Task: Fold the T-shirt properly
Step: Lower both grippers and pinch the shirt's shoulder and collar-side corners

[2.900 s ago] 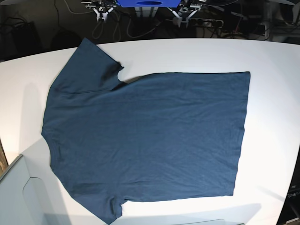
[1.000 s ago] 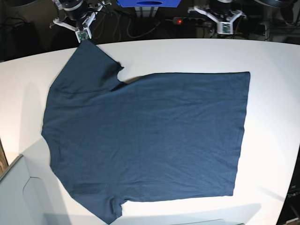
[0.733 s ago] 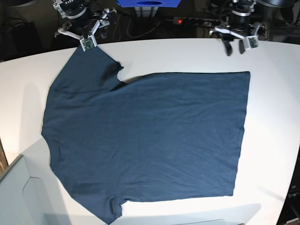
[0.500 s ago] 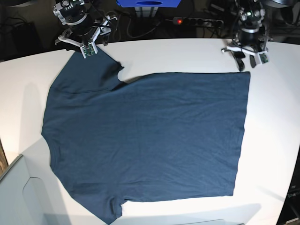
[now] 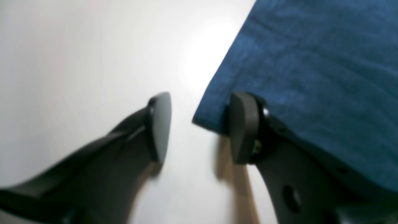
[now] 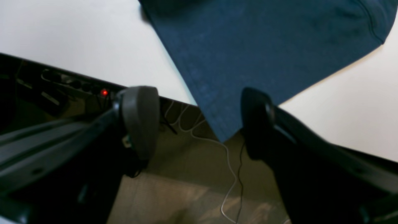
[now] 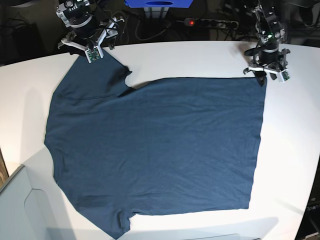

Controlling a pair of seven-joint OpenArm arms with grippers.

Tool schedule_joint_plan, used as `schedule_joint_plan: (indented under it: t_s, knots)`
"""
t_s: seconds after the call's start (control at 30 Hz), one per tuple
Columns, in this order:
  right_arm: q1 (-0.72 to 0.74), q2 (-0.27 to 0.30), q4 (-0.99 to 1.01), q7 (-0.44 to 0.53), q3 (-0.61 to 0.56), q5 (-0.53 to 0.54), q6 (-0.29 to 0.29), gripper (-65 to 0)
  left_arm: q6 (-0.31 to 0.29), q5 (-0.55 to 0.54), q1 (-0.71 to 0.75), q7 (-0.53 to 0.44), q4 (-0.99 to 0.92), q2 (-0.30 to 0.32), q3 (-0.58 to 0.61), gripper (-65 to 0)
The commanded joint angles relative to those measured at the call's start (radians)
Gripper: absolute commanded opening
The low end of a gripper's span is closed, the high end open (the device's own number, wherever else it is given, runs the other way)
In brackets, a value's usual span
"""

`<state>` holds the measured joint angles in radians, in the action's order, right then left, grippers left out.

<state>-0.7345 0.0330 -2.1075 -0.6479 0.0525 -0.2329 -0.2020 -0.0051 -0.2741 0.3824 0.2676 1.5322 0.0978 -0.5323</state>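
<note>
I've got both arms reaching down at the far side of the scene. My left gripper point(image 7: 265, 76) is at far right with jaws partly open. My right gripper point(image 7: 89, 46) is at far left, jaws parted too, nothing held.

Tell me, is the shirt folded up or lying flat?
Lying flat, not folded. The T-shirt is spread out on the white table, with both sleeves sticking out and no part turned over onto another.
</note>
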Motion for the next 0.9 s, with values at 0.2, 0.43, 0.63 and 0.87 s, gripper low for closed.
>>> schedule_joint_plan:
  t_s: [0.2, 0.43, 0.63, 0.87]
  knots:
    - [-0.007, 0.003, -0.015, 0.015, 0.004, 0.004, -0.012, -25.8, 0.003, -0.003, -0.023, -0.015, 0.006, 0.009, -0.004, -34.8]
    - [-0.007, 0.003, -0.015, 0.015, 0.004, 0.004, -0.012, -25.8, 0.003, -0.003, -0.02, -0.017, -0.028, 0.013, 0.045, -45.7]
    - [-0.007, 0.003, -0.015, 0.015, 0.004, 0.002, -0.012, -25.8, 0.003, -0.003, -0.018, -0.017, -0.028, 0.007, 0.05, -57.1]
    - [0.014, 0.002, -0.015, 0.02, 0.005, 0.002, -0.012, -25.3, 0.003, -0.003, -0.001, -0.017, -0.012, 0.007, 0.044, -65.0]
